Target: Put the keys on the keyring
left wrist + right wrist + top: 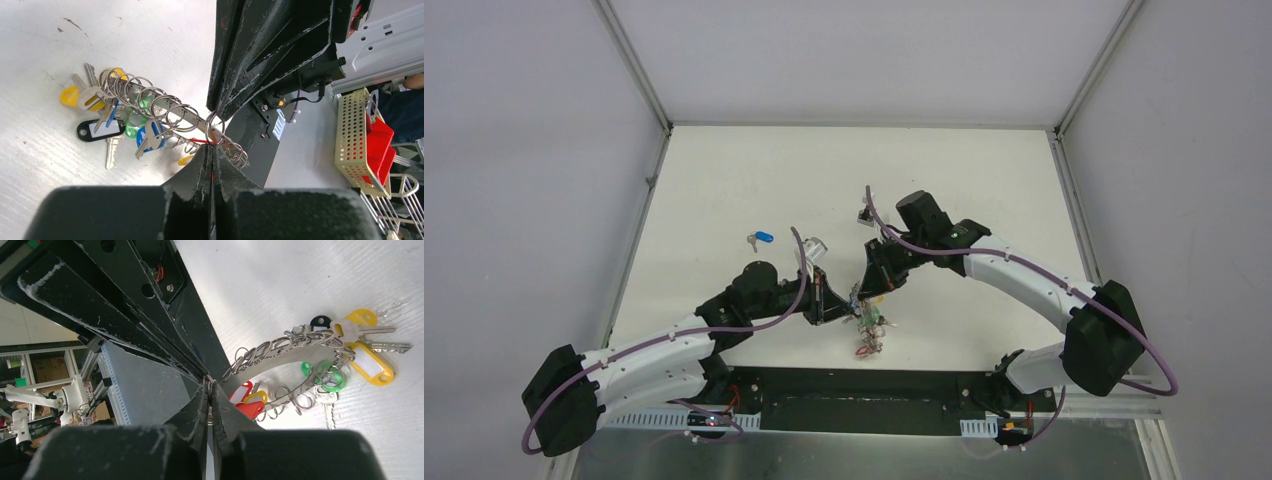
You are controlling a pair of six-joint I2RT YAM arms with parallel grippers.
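Observation:
The keyring is a silvery loop of small linked rings carrying keys with yellow, green, blue, black and red tags. It hangs between my two grippers near the table's front middle, and its keys rest on the table. My left gripper is shut on one ring of the keyring. My right gripper is shut on a ring of the keyring at the same spot, tip to tip with the left. A loose key with a blue tag lies on the table, left of both grippers.
The white table has walls on three sides and a metal rail along its near edge. A yellow perforated basket with red items stands beyond the table edge in the left wrist view.

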